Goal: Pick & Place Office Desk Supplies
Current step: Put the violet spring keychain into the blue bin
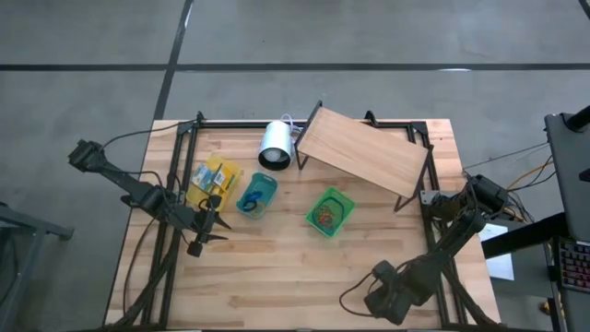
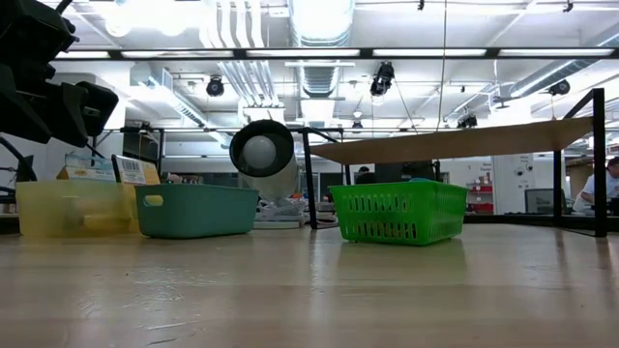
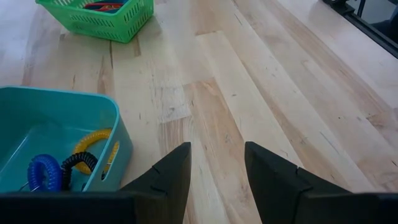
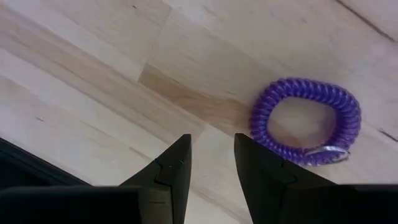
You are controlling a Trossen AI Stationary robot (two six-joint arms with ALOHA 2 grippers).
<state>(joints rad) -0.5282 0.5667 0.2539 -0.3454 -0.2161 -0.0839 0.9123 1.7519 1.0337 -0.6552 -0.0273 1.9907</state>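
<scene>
**High view: bins filled at table centre, both grippers empty**

High view showed the left gripper (image 1: pixel 211 224) hovering just near-left of the teal bin (image 1: pixel 257 195), its jaws parted by a narrow gap with nothing between them. Blue, black and yellow coil loops (image 3: pixel 59 167) lay inside that bin. A yellow bin (image 1: pixel 213 181) with small boxes sat just left of it, and a green basket (image 1: pixel 329 211) holding mixed bands stood to the right. The right gripper (image 4: pixel 212 163) hung low at the table's near right, jaws slightly apart and empty, beside a purple coil band (image 4: pixel 306 120) lying on the wood.
</scene>
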